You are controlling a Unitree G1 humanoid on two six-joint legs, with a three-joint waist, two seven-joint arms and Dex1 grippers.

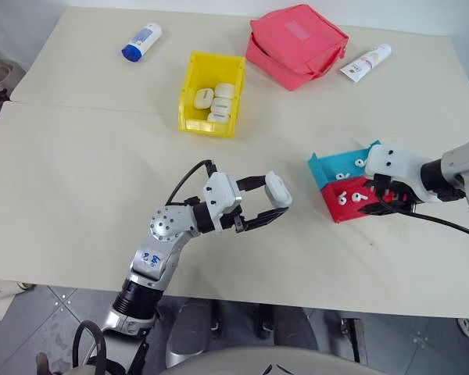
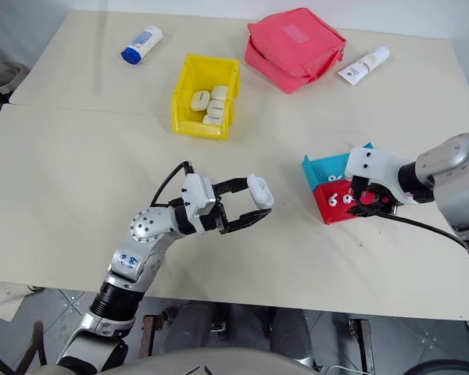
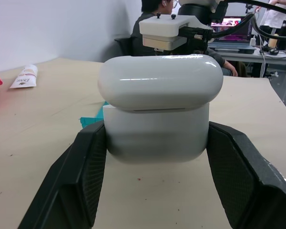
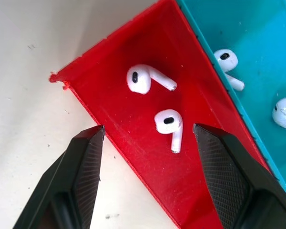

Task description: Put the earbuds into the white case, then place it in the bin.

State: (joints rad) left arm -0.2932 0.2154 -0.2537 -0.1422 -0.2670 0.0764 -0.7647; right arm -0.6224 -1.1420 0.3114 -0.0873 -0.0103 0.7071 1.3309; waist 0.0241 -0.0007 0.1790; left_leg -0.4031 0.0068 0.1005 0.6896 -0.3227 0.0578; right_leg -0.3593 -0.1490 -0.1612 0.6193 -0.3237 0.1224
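The white case hangs a little above the table, front centre, with my left gripper shut on it. In the left wrist view the case sits between both black fingers, its lid on top. My right gripper hovers open over the red tray, pointing steeply down. Two earbuds lie in the red tray between the open jaws, untouched. Two more earbuds lie in the teal tray. The yellow bin stands at the back centre.
Several white cases lie inside the bin. A red fabric pouch and a white tube lie at the back right, and a white-and-blue bottle at the back left. A person sits beyond the table.
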